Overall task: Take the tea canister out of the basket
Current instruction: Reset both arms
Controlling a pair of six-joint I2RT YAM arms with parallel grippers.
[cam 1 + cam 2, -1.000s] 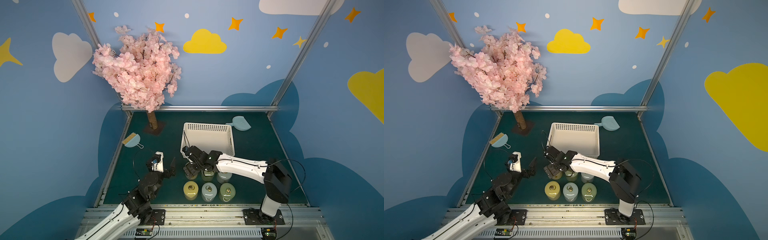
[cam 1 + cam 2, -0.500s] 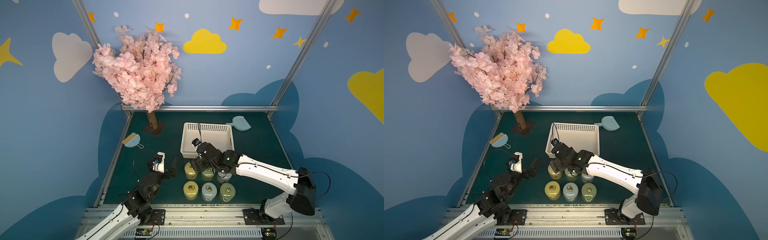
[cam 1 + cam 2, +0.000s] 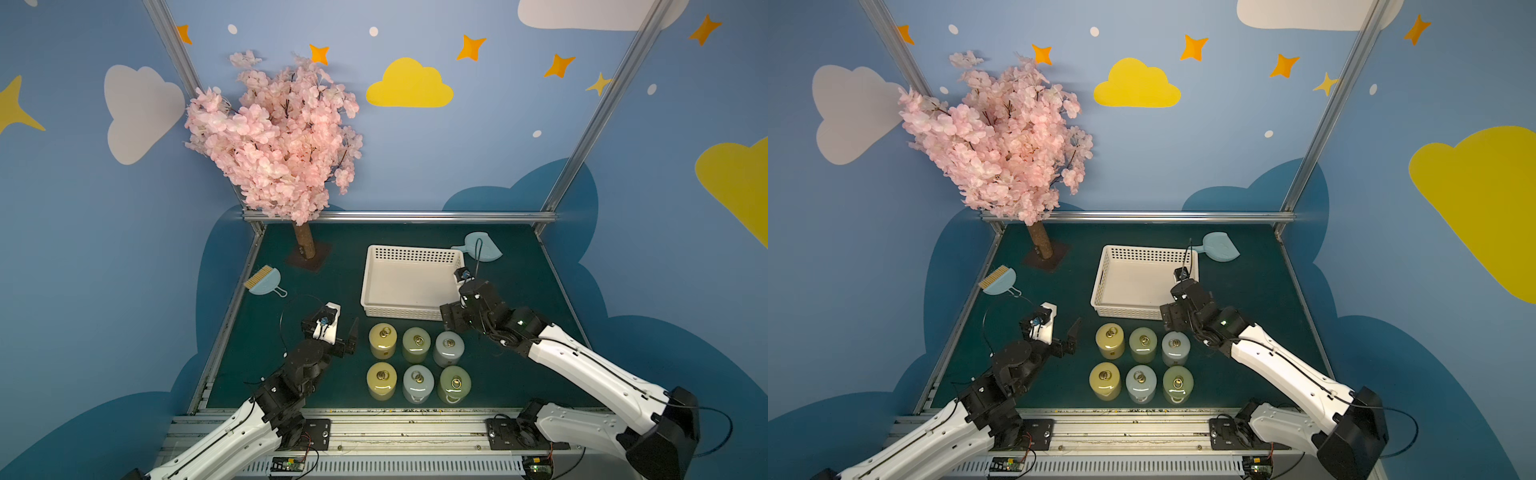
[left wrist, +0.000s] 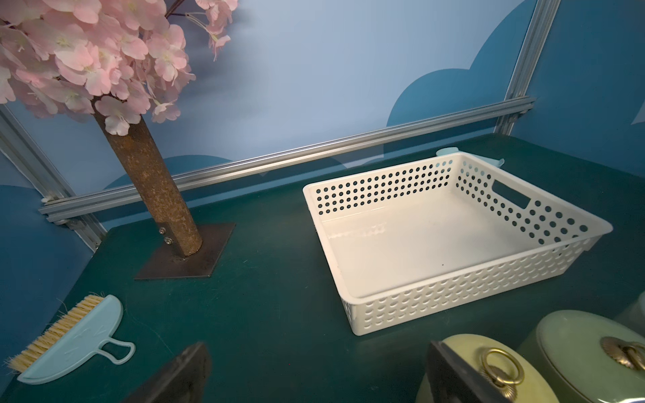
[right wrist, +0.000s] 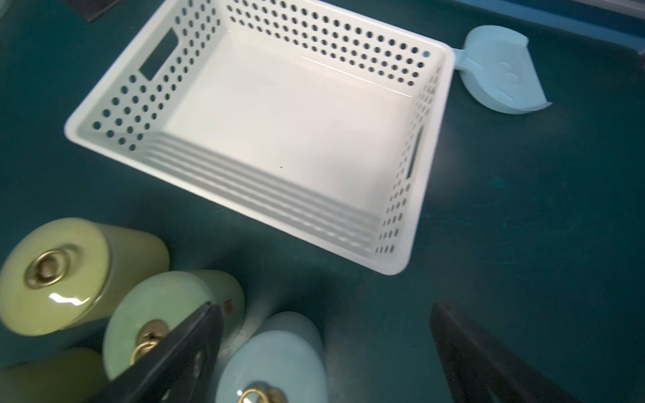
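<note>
Before the basket [image 3: 405, 312], six canisters [image 3: 417, 345], labels [image 5: 228, 306] illegible, left gripper [image 3: 343, 319] and right gripper [image 5: 324, 312] spread wide

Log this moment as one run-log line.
basket: empty | canisters: six upright on table, outside basket | left gripper: open, empty | right gripper: open, empty, near basket

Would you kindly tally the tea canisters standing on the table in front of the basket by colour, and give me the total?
Yellow tea canisters: 2
Green tea canisters: 2
Pale blue tea canisters: 2
Total: 6
</note>
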